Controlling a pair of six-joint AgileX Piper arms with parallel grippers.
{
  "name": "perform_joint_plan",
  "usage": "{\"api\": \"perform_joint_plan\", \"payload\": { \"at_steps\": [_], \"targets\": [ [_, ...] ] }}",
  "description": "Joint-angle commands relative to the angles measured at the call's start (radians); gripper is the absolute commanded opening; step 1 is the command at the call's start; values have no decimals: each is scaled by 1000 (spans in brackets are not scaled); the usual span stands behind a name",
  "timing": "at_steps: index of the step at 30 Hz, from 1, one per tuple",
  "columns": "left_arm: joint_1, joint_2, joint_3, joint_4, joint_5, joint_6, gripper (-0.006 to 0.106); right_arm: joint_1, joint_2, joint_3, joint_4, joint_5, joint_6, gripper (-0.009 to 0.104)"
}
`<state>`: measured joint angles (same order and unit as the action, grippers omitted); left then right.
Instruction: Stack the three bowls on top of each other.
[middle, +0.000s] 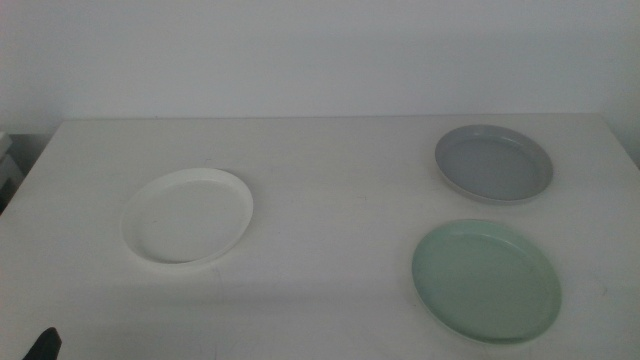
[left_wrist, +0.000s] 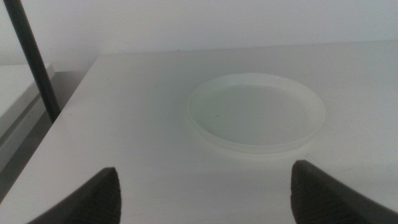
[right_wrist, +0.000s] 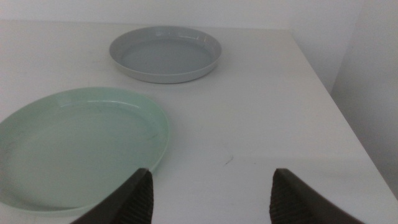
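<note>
A: Where are the three bowls seen on the white table (middle: 330, 170)?

B: In the middle view, the white bowl (middle: 188, 215) is found left of centre, lying flat. The grey bowl (middle: 494, 163) is placed at the upper right of the frame, and the pale mint green bowl (middle: 487, 281) is set at the lower right, just below the grey one. The two right-hand bowls are kept apart by a narrow strip of table; the white one is well apart from both. None is stacked on another.

A: And the grippers?

B: The left gripper (left_wrist: 205, 193) is shown in its wrist view with both dark jaws spread wide, nothing held between them. The white bowl (left_wrist: 257, 112) is seen beyond the jaws, untouched, with bare table in between. Only a dark tip of that gripper (middle: 42, 345) is caught at the lower left corner of the middle view.

A: The right one?

B: The right gripper (right_wrist: 208, 196) is seen only partly open and empty. The mint green bowl (right_wrist: 74, 146) is seen just beside one jaw, its rim close to that jaw's tip, though contact cannot be confirmed. The grey bowl (right_wrist: 166, 53) is seen farther off. This gripper is not visible in the middle view.

A: Anything else?

B: A dark slanted pole (left_wrist: 34, 59) is seen beside the table edge in the left wrist view.
</note>
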<state>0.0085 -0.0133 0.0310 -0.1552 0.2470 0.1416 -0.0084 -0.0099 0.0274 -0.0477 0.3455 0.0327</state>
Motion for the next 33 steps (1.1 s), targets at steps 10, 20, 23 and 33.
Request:
{"api": "perform_joint_plan", "payload": {
  "at_steps": [10,20,23,33],
  "targets": [
    [2,-14,-6,-7,-78,-9,105,-5,-27,-5,2,-157,-13,48],
    [2,-14,-6,-7,-78,-9,105,-5,162,-274,67,65,-13,48],
    [2,-14,-6,-7,-78,-9,105,-5,257,-360,83,117,-13,48],
    [2,-14,-6,-7,-78,-9,105,-5,635,-703,107,429,65,48]
  ]
}}
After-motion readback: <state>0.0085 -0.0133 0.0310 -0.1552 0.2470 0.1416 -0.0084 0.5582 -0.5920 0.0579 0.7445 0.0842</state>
